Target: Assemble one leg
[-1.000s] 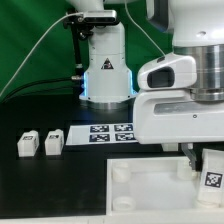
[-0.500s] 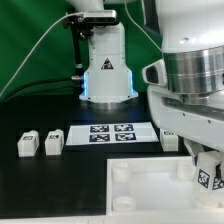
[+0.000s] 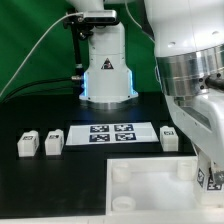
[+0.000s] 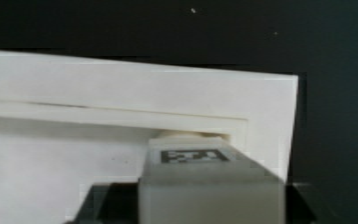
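Observation:
My gripper (image 3: 209, 176) is shut on a white leg (image 3: 211, 181) with a marker tag, at the exterior view's right edge. It holds the leg over the near right corner of the large white tabletop (image 3: 150, 195). In the wrist view the held leg (image 4: 197, 170) stands between my dark fingers (image 4: 112, 203), its tag facing the camera, right by a round corner socket (image 4: 190, 134) of the tabletop (image 4: 105, 100). I cannot tell whether the leg touches the socket. Three more legs lie on the black table: two at the left (image 3: 27, 145) (image 3: 53, 143) and one near my arm (image 3: 170, 139).
The marker board (image 3: 112, 133) lies flat behind the tabletop. The robot base (image 3: 106, 70) stands at the back centre. Green backdrop and cables are behind it.
My arm has turned and shifted toward the exterior view's right, lowering the held leg slightly at the tabletop's corner. The leg beside the marker board is now uncovered.

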